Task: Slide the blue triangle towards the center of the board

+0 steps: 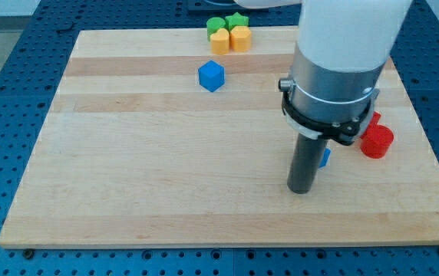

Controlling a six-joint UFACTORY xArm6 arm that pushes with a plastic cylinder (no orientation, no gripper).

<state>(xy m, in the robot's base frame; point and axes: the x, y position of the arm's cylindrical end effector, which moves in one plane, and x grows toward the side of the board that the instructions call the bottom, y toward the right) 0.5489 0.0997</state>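
Note:
The blue triangle [325, 158] is mostly hidden behind my rod; only a small blue sliver shows at the rod's right side, right of the board's middle. My tip [300, 188] rests on the wooden board [166, 169], just left of and below that blue sliver, touching or nearly touching it. The arm's white and grey body covers the board's upper right.
A blue cube [212, 76] sits at the upper middle. At the top edge is a cluster: a green block [216, 25], a green star [237, 20], a yellow block [220, 41] and an orange-yellow block [240, 38]. A red cylinder [377, 141] and another red block [372, 120] sit at the right.

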